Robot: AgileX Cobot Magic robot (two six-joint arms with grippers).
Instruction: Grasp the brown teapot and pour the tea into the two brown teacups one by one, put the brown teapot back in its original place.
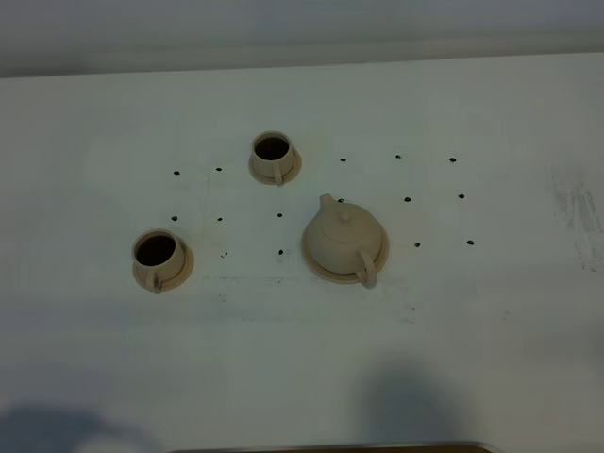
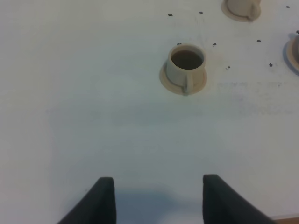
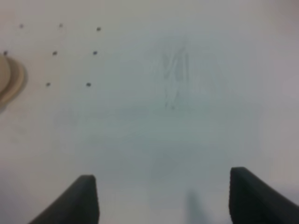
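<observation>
The brown teapot (image 1: 343, 240) stands upright on its wide saucer, the original place (image 1: 326, 272), a little right of the table's middle, with its handle toward the front. The two brown teacups sit on small saucers, both holding dark tea: one (image 1: 274, 154) behind the teapot to the left, one (image 1: 159, 257) at the front left. The left wrist view shows the nearer cup (image 2: 187, 65) ahead of my left gripper (image 2: 159, 182), whose fingers stand apart over bare table. My right gripper (image 3: 163, 179) is open wide over bare table, with the saucer's rim (image 3: 10, 79) at the edge of its view. Neither gripper shows in the exterior view.
Small dark dots (image 1: 280, 215) form a grid on the white table around the tea set. Faint scuff marks (image 1: 580, 212) lie at the right. A dark edge (image 1: 330, 446) runs along the table's front.
</observation>
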